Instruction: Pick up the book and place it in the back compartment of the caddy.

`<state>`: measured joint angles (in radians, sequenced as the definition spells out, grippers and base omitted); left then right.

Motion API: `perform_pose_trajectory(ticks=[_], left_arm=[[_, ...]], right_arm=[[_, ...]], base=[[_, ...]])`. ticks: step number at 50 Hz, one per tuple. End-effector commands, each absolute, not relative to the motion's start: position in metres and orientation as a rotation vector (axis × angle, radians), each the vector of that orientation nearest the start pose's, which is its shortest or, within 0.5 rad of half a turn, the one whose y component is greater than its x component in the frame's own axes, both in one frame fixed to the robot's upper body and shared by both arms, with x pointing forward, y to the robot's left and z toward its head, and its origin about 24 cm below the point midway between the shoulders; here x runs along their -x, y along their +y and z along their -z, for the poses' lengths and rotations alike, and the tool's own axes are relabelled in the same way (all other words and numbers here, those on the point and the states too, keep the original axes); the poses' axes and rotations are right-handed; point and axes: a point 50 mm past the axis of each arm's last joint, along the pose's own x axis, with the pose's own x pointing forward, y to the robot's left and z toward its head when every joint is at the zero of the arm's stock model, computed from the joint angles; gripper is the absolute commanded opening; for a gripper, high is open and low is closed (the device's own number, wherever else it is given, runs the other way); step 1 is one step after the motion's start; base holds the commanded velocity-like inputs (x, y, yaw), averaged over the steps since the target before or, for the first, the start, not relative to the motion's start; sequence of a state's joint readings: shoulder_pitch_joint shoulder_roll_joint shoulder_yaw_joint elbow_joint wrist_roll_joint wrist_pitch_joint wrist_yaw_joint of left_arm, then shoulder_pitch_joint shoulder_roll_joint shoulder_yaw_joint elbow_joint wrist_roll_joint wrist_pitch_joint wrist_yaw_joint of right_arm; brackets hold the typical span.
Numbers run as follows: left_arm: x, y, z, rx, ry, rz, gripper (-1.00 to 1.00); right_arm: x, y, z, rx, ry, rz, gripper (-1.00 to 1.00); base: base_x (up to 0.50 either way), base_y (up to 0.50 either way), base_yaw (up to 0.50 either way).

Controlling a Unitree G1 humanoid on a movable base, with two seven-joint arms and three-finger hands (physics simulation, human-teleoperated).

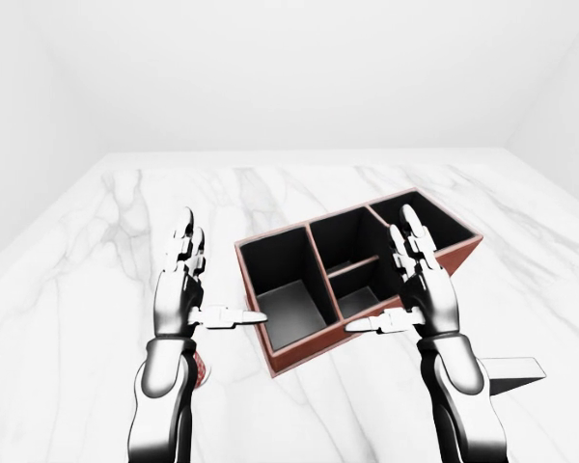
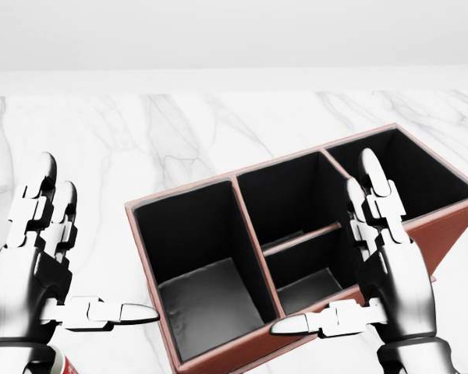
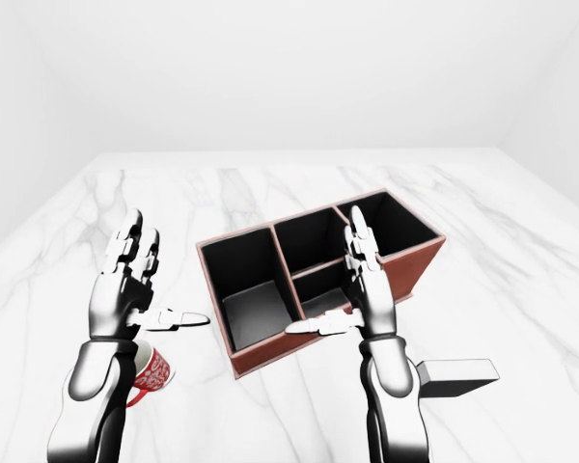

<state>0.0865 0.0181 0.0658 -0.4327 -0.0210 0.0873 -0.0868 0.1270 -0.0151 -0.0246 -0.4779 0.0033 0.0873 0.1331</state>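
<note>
With both our left hand (image 2: pixel 43 265) and right hand (image 2: pixel 386 261) spread wide and empty by the caddy (image 3: pixel 314 280), we should reach down right for the book (image 3: pixel 455 374), lying flat on the marble table (image 3: pixel 521 289) beside our right forearm.

glossy marble table (image 1: pixel 96 251), matt leathery caddy (image 3: pixel 405 272), shiny metal robot hand (image 2: pixel 394 273)
</note>
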Motion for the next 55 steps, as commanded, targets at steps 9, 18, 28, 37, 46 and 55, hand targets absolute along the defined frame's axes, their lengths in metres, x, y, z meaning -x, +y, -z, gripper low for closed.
perform_pose_trajectory(ticks=[9,18,28,37,46,55], left_arm=[[-0.227,0.168,-0.116,-0.026,-0.270,0.005,1.00],[-0.228,0.167,-0.115,-0.027,-0.266,0.006,1.00],[-0.226,0.167,-0.118,-0.028,-0.280,0.004,1.00],[-0.227,0.168,-0.118,-0.028,-0.280,0.003,1.00],[-0.227,0.168,-0.117,-0.026,-0.276,0.002,1.00],[-0.227,0.168,-0.118,-0.027,-0.281,0.003,1.00]], right_arm=[[-0.220,-0.158,-0.117,0.079,-0.274,-0.061,1.00],[-0.219,-0.156,-0.121,0.098,-0.291,-0.062,1.00],[-0.218,-0.162,-0.128,0.115,-0.321,-0.038,1.00],[-0.218,-0.176,-0.142,0.218,-0.370,0.006,1.00],[-0.220,-0.196,-0.150,0.386,-0.370,0.085,1.00],[-0.220,-0.207,-0.148,0.497,-0.324,0.104,1.00]], base=[[0.00,0.00,0.00],[-0.08,0.00,0.00],[-0.07,0.00,0.00],[0.00,0.00,0.00],[0.00,0.00,0.00],[0.00,0.00,0.00]])
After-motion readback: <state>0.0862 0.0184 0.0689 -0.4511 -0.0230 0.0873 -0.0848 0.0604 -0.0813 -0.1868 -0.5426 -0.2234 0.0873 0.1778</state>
